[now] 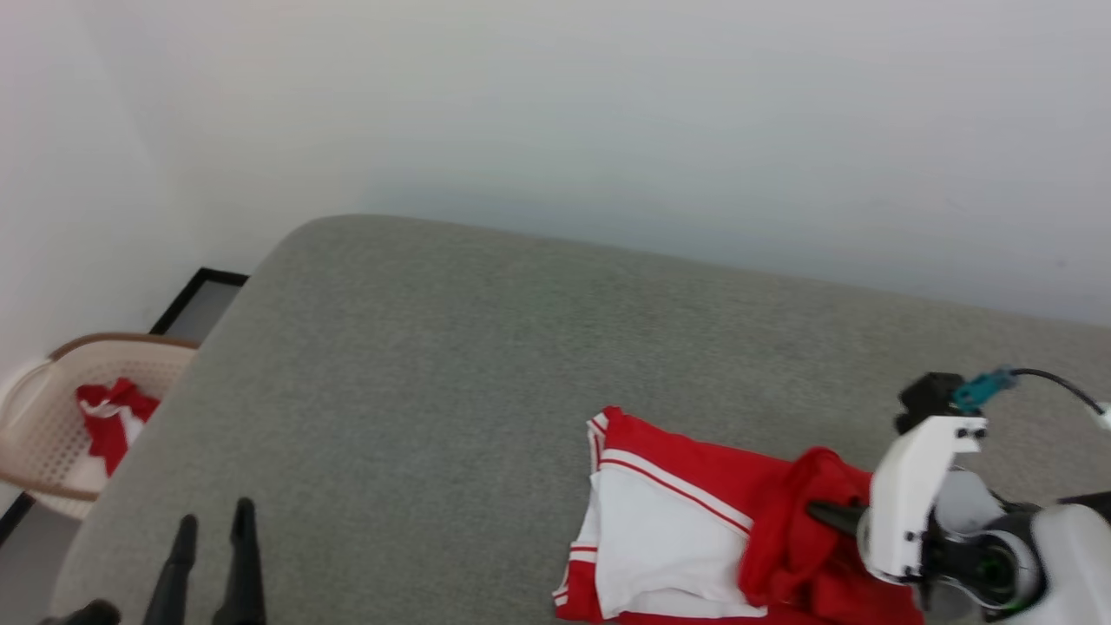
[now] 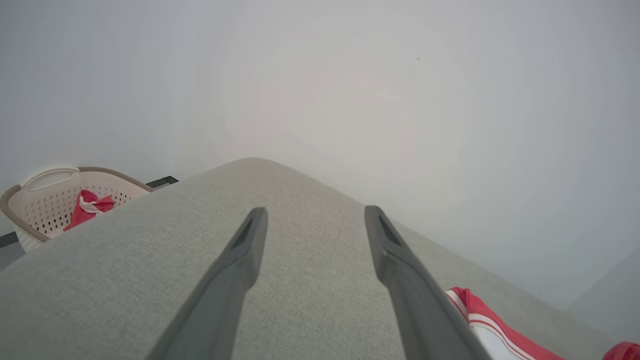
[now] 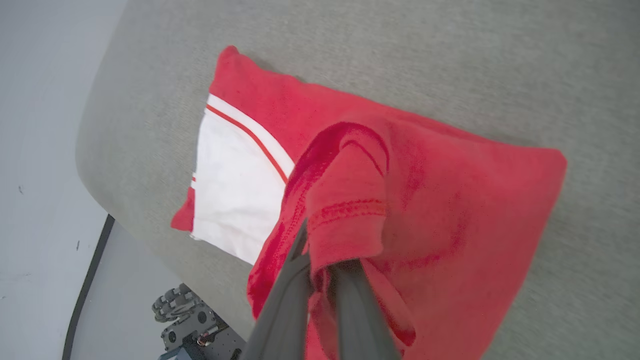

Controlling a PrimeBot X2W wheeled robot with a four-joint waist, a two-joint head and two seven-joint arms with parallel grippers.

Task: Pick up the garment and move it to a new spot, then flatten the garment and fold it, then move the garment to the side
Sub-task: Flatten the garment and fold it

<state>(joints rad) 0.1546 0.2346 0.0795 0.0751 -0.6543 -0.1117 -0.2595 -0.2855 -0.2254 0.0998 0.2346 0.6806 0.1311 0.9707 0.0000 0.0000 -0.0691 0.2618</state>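
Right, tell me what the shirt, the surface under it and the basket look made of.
The garment: soft matte knit, probably cotton; creases, stitched hem. The grey surface: matte woven upholstery cloth; weave visible. The basket: likely rigid beige plastic; perforated wall, moulded handle.

Head camera looks down over the cushion (image 1: 417,365); left wrist camera skims it, sharing the basket (image 1: 39,430) at nine o'clock; right wrist camera sits close above the shirt (image 3: 450,200).

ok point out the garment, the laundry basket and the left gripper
garment (image 1: 668,538), head view, on its white sleeve panel
laundry basket (image 1: 43,443), head view, on its perforated inner wall
left gripper (image 1: 216,514), head view, midway between its two fingertips
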